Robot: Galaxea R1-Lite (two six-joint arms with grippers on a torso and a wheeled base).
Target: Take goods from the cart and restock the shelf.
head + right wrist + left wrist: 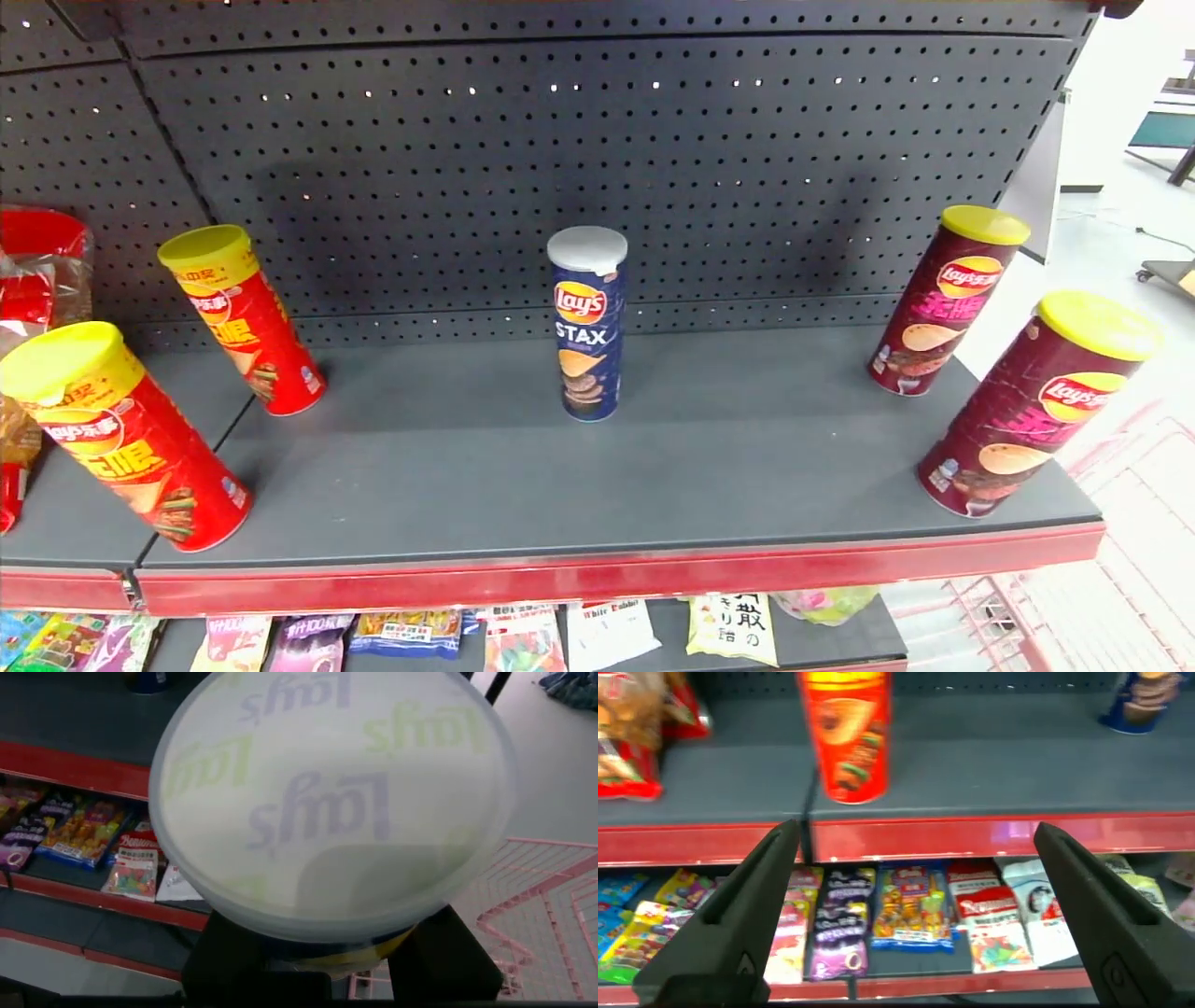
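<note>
A dark shelf (653, 448) with a red front edge carries upright chip cans: two red ones with yellow lids (245, 317) (121, 434) at the left, a blue one with a white lid (588, 322) in the middle, and two maroon ones (943, 299) (1036, 401) at the right. My right gripper (322, 957) is shut on another chip can (327, 793) with a pale translucent lid, held in front of the shelf and beside the cart. My left gripper (917, 835) stands open and empty before the shelf's red edge (971, 840), just below a red can (845, 737).
Several snack packets (523, 639) fill the lower shelf (822, 644). The pink wire cart (1139, 523) stands at the lower right. Red snack bags (28, 280) sit at the far left of the shelf. Free shelf room lies on either side of the blue can.
</note>
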